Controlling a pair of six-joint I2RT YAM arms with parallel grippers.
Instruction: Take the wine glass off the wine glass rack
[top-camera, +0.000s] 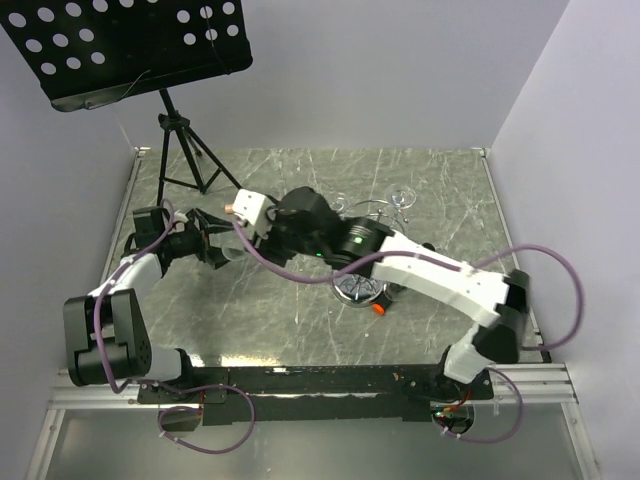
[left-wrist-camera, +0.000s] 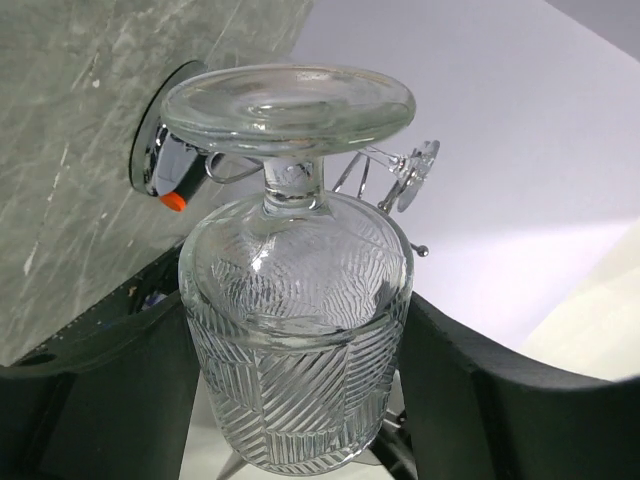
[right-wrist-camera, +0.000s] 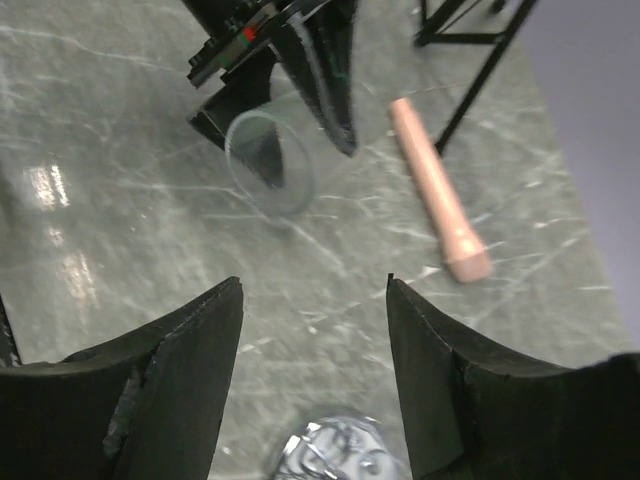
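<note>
My left pincer (left-wrist-camera: 300, 420) grips the glass (left-wrist-camera: 295, 290), bowl between its fingers, foot pointing away from it. The rack (left-wrist-camera: 165, 170) stands beyond, clear of the glass. My right pincer (right-wrist-camera: 315, 340) gapes wide, holding nothing.

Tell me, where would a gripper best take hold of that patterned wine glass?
By the bowl, from the side. The wine glass has a wide, nearly straight-walled ribbed bowl, good purchase for two fingers; its stem is a short stub under a broad foot, leaving little room. The left gripper holds it just so.
</note>
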